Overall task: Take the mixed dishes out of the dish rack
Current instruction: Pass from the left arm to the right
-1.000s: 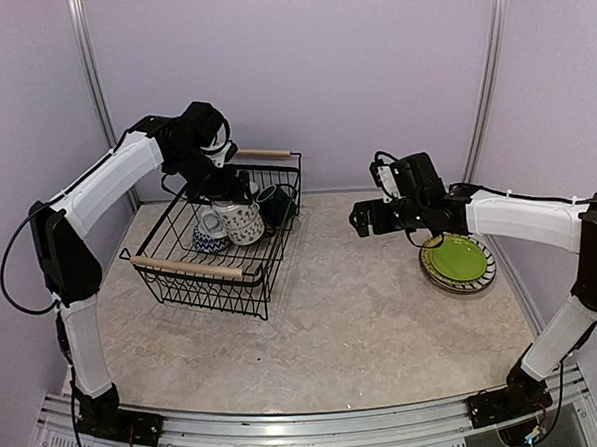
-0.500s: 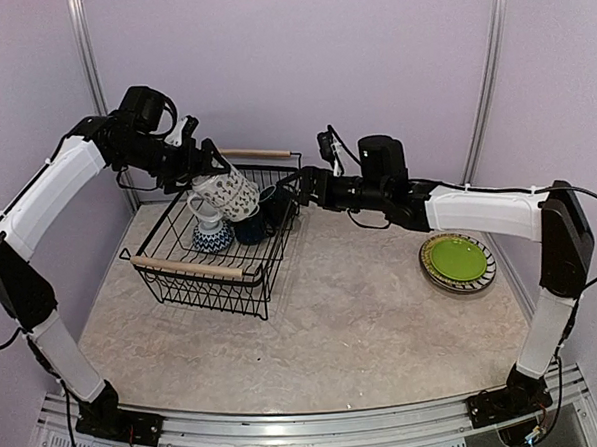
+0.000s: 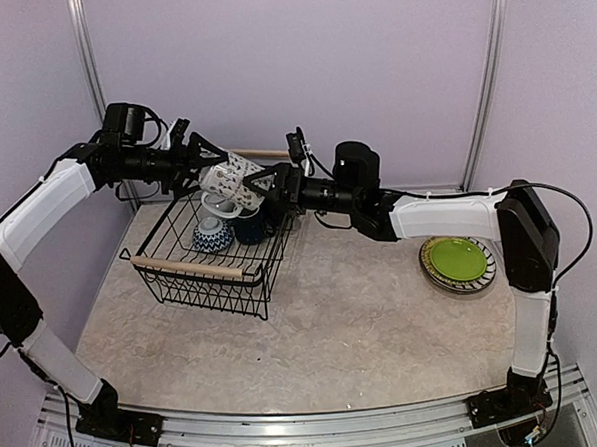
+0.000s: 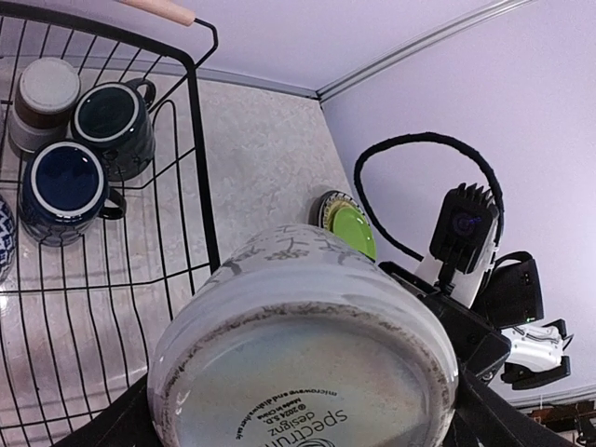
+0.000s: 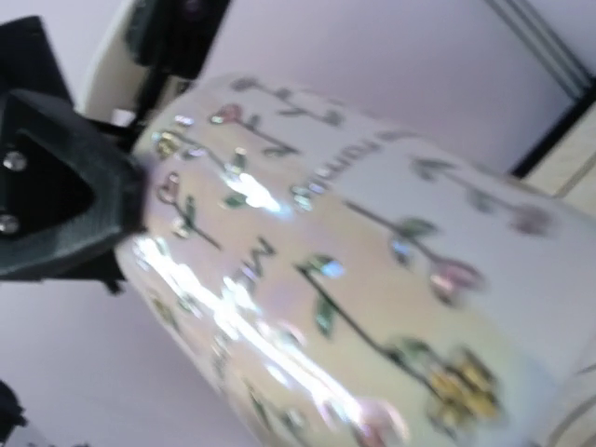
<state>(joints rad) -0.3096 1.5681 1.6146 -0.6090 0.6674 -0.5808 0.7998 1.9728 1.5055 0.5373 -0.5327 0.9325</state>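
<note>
The patterned white mug (image 3: 232, 177) hangs tilted above the far side of the black wire dish rack (image 3: 186, 266), and my left gripper (image 3: 216, 172) is shut on it. In the left wrist view its base (image 4: 307, 363) fills the lower frame between my fingers. My right gripper (image 3: 268, 188) is open right at the mug's right side; in its wrist view the flowered wall (image 5: 354, 279) fills the frame and one of my own fingers shows at the left edge. Two dark mugs (image 4: 112, 121) (image 4: 60, 186), a small cup (image 4: 42, 98) and a blue-patterned bowl (image 3: 211, 236) stay in the rack (image 4: 200, 168).
A stack of plates with the lime green plate (image 3: 458, 260) on top lies on the table at the right, also small in the left wrist view (image 4: 352, 223). The rack's wooden handles (image 3: 263, 153) run along its near and far rims. Purple walls close the back.
My left arm lifted the mug out of the rack and carried it up. My right arm swung from beside the plates across to the mug.
</note>
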